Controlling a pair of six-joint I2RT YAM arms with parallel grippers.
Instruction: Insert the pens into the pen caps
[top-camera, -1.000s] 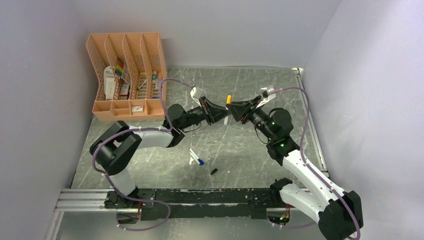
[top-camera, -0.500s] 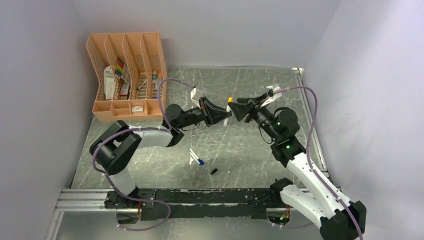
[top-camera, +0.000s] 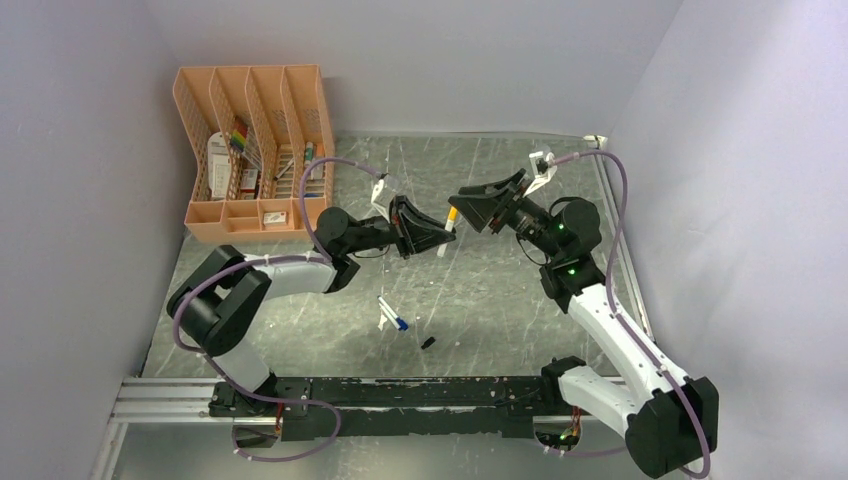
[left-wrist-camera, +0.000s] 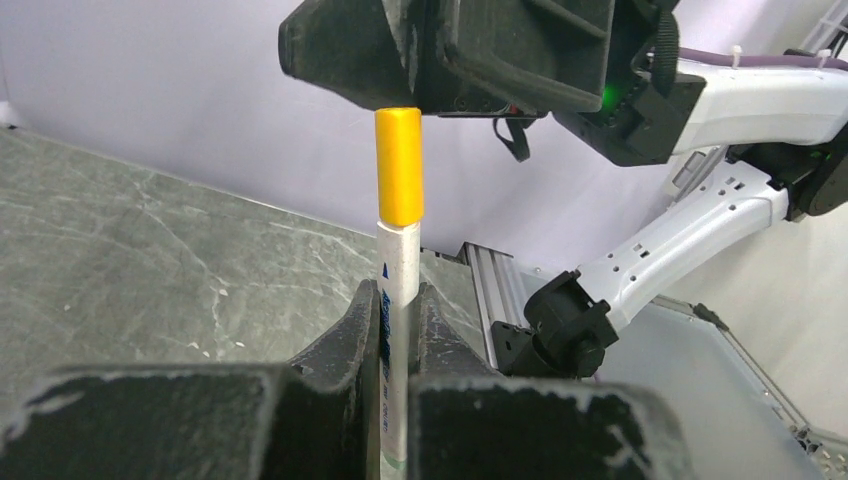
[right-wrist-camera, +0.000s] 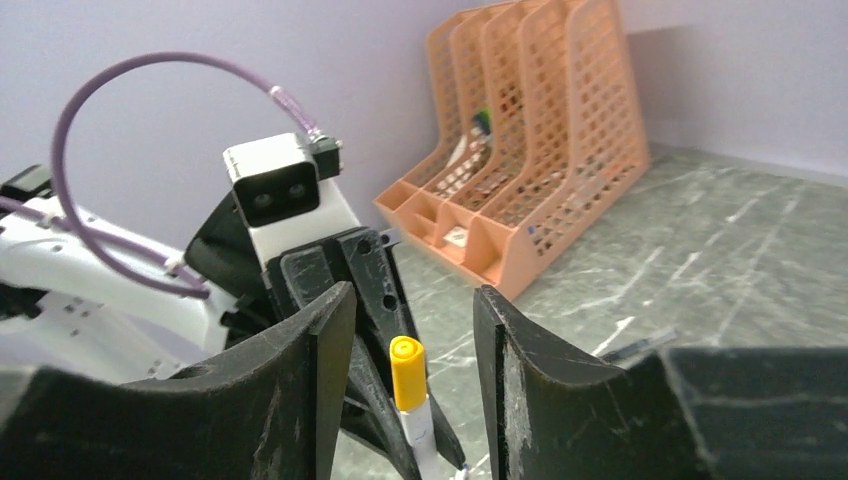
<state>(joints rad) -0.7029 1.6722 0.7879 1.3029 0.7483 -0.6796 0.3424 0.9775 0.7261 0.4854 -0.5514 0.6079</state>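
We see the left gripper (left-wrist-camera: 392, 305) clenched on the white pen (left-wrist-camera: 398, 262), and its yellow cap (left-wrist-camera: 399, 166) stands just before the released, parted jaws of the right gripper (right-wrist-camera: 412, 312).

The yellow cap (left-wrist-camera: 399, 165) above the left gripper (left-wrist-camera: 396, 290) and the white pen (left-wrist-camera: 397, 255) in it are smooth, slightly glossy plastic; its fingers (left-wrist-camera: 352, 335) are matt, grainy black plastic.

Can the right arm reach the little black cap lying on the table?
Probably yes. The right gripper is open and empty, and the black cap lies in the open on the table, nothing covering it.
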